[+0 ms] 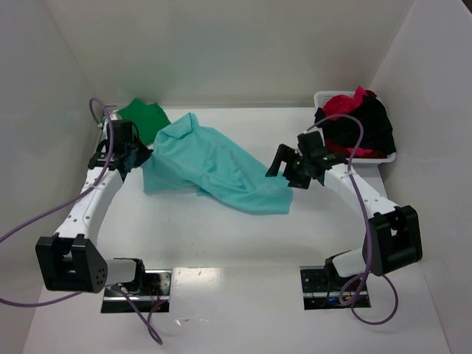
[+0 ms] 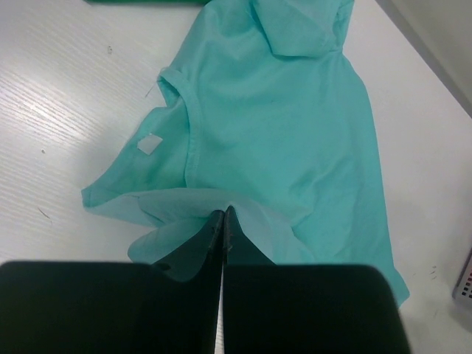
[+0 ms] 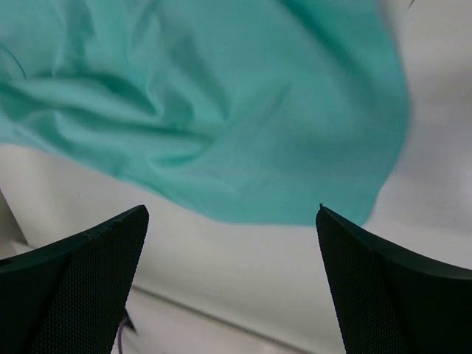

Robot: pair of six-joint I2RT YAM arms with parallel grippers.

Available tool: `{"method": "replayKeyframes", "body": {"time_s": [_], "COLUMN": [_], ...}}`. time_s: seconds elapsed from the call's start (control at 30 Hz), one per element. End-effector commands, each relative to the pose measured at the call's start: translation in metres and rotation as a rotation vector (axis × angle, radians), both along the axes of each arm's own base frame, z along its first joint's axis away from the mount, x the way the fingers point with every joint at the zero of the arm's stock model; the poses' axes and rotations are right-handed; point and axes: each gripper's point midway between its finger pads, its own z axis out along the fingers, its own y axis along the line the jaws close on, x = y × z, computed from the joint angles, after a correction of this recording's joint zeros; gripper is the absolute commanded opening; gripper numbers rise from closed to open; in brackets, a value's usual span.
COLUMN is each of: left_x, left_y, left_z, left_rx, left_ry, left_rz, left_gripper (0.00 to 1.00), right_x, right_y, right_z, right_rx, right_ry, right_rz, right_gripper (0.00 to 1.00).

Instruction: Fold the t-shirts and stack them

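Left wrist view reveals left jaws pinching the teal shirt (image 2: 295, 133); right jaws gape.

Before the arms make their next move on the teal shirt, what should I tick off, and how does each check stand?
1. Left gripper shut on the teal t-shirt's edge: ok.
2. Right gripper open at the shirt's other end, holding nothing: ok.
3. Teal t-shirt lying flat: not ok, it is bunched and creased.
4. Dark green t-shirt apart from the teal one: cannot tell.
5. Red and black t-shirts in the white basket, away from the work: ok.
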Motion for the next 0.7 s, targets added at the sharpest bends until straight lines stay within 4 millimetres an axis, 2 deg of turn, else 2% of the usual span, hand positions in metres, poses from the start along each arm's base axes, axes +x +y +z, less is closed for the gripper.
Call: {"method": "replayKeyframes", "body": {"time_s": [0.0,0.1,0.17,0.33,0.43,0.53,0.63,0.67], "left_x": [0.017,0.017,0.017,0.016,0.015,0.017,0.017,0.017], "left_y": [-0.003,-0.005,-0.004,-0.001,-0.002,-0.002,-0.002,-0.002], "left_z": [0.006,-0.001,-0.003,-0.008,-0.008,-0.004,-0.004,-0.004], "left_rx": [-0.003,-0.002,0.004,0.011,0.013,0.013,0.013,0.013], "left_ry": [-0.057,-0.044,-0.045,-0.033,-0.032,-0.041,-0.042,-0.042], "left_rz": [-0.038,-0.051,-0.055,-0.053,-0.065,-0.065,-0.065,-0.065], "left_gripper": [0.00,0.00,0.00,0.00,0.00,0.00,0.00,0.00], "right_x": [-0.044,-0.080,-0.094,-0.112,-0.114,-0.105,-0.091,-0.089], "right_y": [0.022,0.039,0.042,0.029,0.027,0.026,0.027,0.027], "right_z": [-0.013,-0.024,-0.029,-0.042,-0.052,-0.060,-0.058,-0.065], "right_rx": [0.001,-0.034,-0.037,-0.085,-0.122,-0.137,-0.139,-0.153], "right_ry": [0.156,0.268,0.298,0.336,0.352,0.345,0.299,0.310], "right_rz": [0.014,0.035,0.023,-0.029,-0.049,-0.095,-0.122,-0.135], "right_gripper": [1.00,1.00,1.00,1.00,1.00,1.00,1.00,1.00]}}
